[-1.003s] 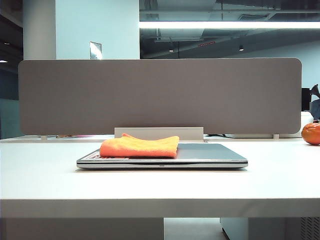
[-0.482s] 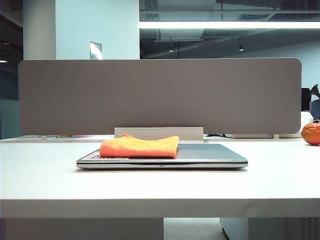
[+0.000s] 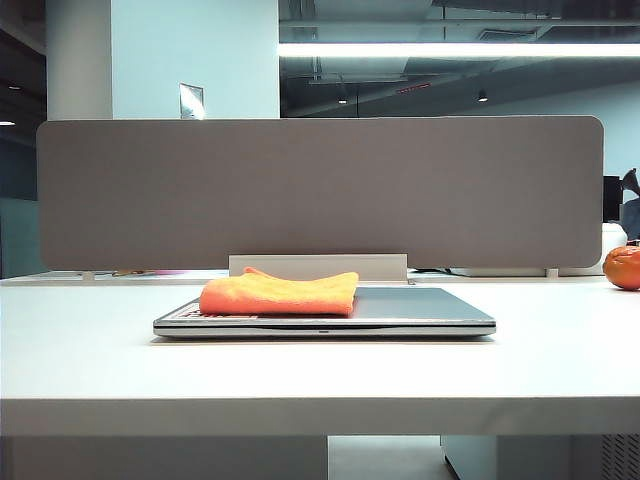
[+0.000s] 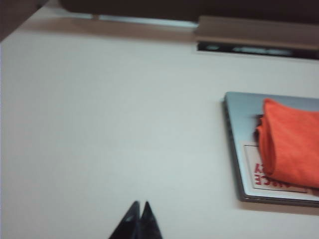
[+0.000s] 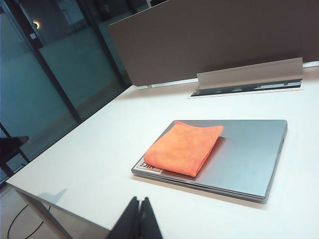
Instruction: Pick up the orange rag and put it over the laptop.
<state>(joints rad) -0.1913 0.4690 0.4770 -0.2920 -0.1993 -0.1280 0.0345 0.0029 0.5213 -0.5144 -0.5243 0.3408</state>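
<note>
The orange rag (image 3: 279,293) lies folded on the left part of the closed silver laptop (image 3: 420,310), which rests flat in the middle of the white table. The rag (image 5: 185,147) covers part of the lid (image 5: 244,154) and part of a white-and-red sticker (image 4: 254,172). My left gripper (image 4: 141,204) is shut and empty, above bare tabletop, apart from the laptop (image 4: 239,112) and rag (image 4: 291,147). My right gripper (image 5: 139,200) is shut and empty, near the table's front edge, short of the laptop. Neither gripper shows in the exterior view.
A grey partition panel (image 3: 320,190) stands along the back of the table (image 3: 320,375), with a pale cable tray (image 3: 318,265) at its foot. A round orange ball (image 3: 623,267) sits at the far right.
</note>
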